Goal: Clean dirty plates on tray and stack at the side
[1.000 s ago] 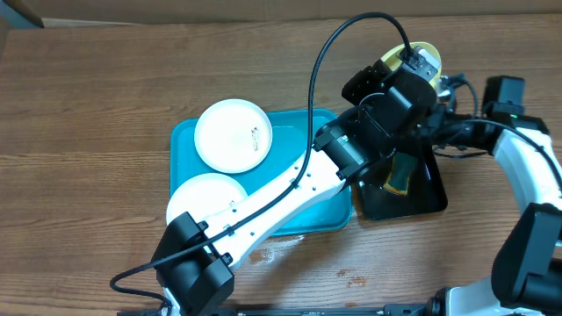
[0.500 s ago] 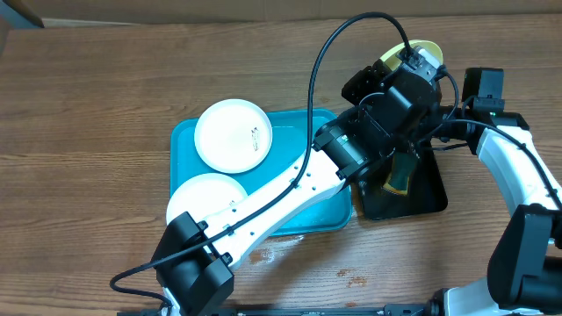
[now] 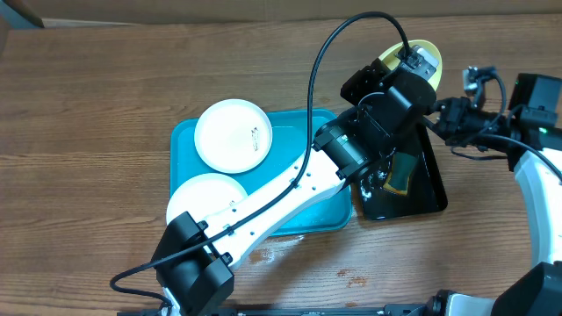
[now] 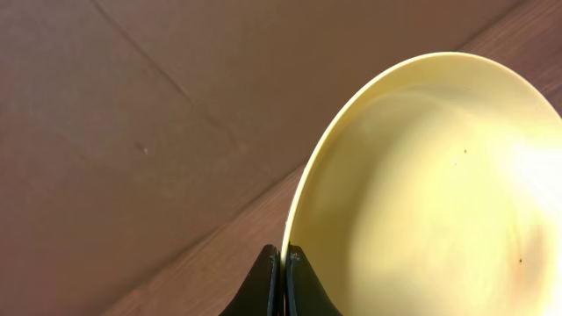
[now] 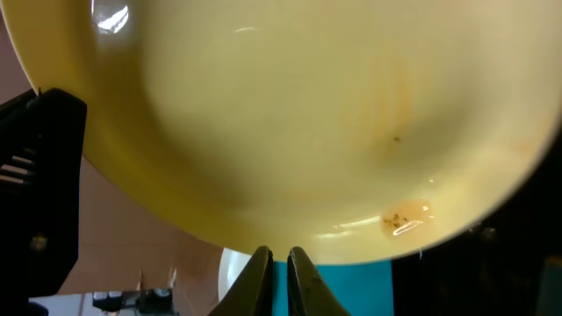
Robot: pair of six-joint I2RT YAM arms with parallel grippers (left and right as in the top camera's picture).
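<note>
A pale yellow-green plate (image 3: 392, 58) is held up on edge at the back right, above the far end of a black tray. My left gripper (image 4: 283, 259) is shut on its rim (image 4: 303, 206). The right wrist view shows the plate's face (image 5: 290, 114) with a small brown smear (image 5: 404, 216) near its lower edge. My right gripper (image 5: 279, 263) hangs just below that edge, shut, with nothing between its fingers; overhead its fingers are just in front of the plate. Two white plates (image 3: 233, 134) (image 3: 206, 200) lie on the turquoise tray (image 3: 290, 127).
The glossy black tray (image 3: 428, 195) lies right of the turquoise one, with a yellow-green sponge (image 3: 399, 172) in it. My left arm (image 3: 290, 189) stretches diagonally over the turquoise tray. A brown cardboard wall (image 4: 132, 105) stands behind the table.
My right arm has drawn back to the right, away from the yellow-green plate. The left gripper and the plate have stayed where they were.
</note>
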